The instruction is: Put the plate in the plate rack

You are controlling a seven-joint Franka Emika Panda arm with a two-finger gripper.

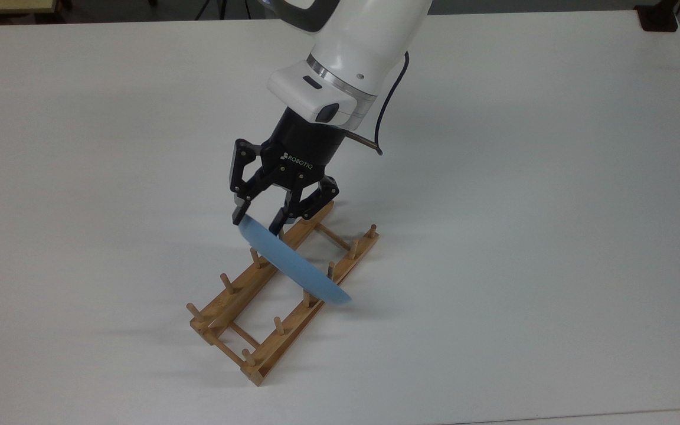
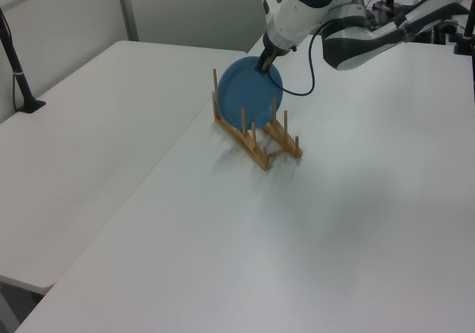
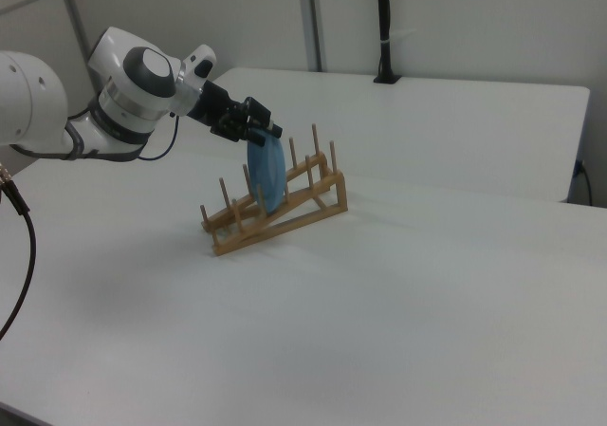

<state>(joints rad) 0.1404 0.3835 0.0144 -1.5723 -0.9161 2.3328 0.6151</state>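
plate (image 1: 293,267): upright on edge betw rack pegs
plate rack (image 1: 239,316): on white table (image 1: 523,177)
gripper (image 1: 255,223): fingers apart, straddling plate's top rim

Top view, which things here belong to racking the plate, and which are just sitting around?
Part of the job:
round glossy blue plate, standing on edge between the pegs
light-brown wooden plate rack
gripper, fingers open either side of the plate's upper rim

Just lying about:
white table
black post base at the table's far corner
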